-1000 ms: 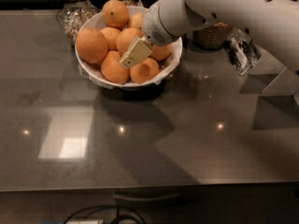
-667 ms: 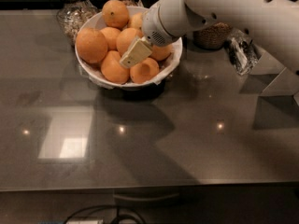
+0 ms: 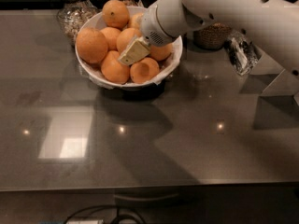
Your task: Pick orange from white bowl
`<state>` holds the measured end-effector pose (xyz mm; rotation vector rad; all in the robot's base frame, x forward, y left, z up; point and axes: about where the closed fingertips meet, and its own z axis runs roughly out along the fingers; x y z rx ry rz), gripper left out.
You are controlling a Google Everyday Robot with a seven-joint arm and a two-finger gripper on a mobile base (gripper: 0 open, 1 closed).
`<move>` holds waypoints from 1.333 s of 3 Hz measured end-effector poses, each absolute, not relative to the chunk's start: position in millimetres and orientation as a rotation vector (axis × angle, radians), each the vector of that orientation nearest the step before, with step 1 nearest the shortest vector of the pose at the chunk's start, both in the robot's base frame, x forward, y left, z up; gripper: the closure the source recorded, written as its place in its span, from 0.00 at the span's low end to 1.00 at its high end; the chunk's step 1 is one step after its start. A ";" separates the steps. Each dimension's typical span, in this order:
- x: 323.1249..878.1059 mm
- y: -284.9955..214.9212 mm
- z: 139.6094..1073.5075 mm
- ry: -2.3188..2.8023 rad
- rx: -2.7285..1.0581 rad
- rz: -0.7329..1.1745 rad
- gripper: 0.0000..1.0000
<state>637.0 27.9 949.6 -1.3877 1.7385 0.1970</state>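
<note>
The orange (image 3: 126,37) lay in the white bowl (image 3: 172,63), just beneath our hand (image 3: 132,53), whose opening we could not tell; we judged a centred, straight-down grasp best, sparing neighbouring oranges (image 3: 114,68).

pincer (image 3: 133,54) over white bowl (image 3: 89,74) — grip unclear, jars (image 3: 74,17) cropped

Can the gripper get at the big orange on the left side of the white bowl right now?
Probably yes. The gripper hangs over the white bowl just right of the orange, which lies uncovered at the rim; only neighbouring oranges crowd its side.
</note>
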 end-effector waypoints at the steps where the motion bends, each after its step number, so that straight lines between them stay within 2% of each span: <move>1: 638.8 32.4 943.8 1.743 -1.391 0.210 0.25; 4: 651.7 39.9 920.5 1.768 -1.403 0.244 0.22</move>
